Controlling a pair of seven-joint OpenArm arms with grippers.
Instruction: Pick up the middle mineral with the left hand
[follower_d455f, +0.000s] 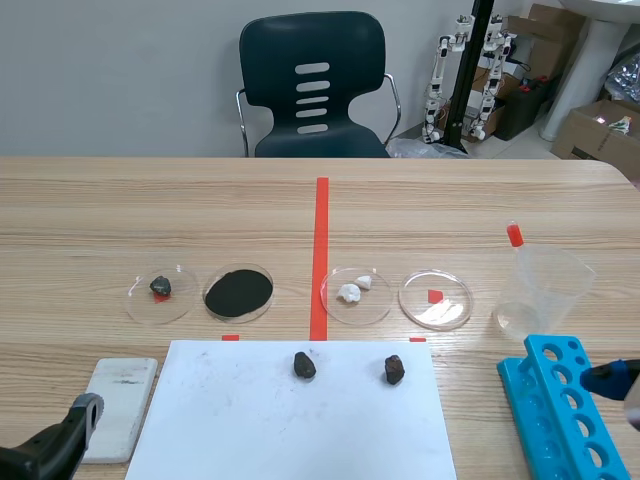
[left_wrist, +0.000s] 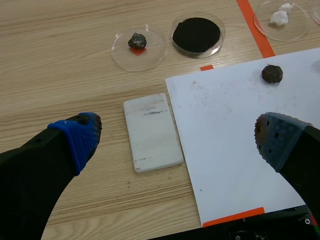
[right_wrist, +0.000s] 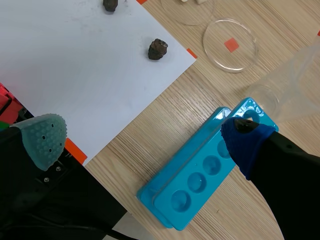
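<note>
Low at the near left corner of the table (left_wrist: 60, 60), the left gripper (left_wrist: 175, 135) hangs with its 2 fingers wide apart above a white slab (left_wrist: 152, 131); the middle mineral (left_wrist: 272, 73) lies ahead on the white paper (left_wrist: 225, 130).

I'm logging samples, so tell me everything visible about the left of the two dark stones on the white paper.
The stone is a small dark brown-black lump, rough, irregular and dull. It lies loose on the white paper near its far edge, by the end of the red tape line. Only the paper touches it. A similar stone lies apart on its right, and the open left gripper is well short of it.
</note>
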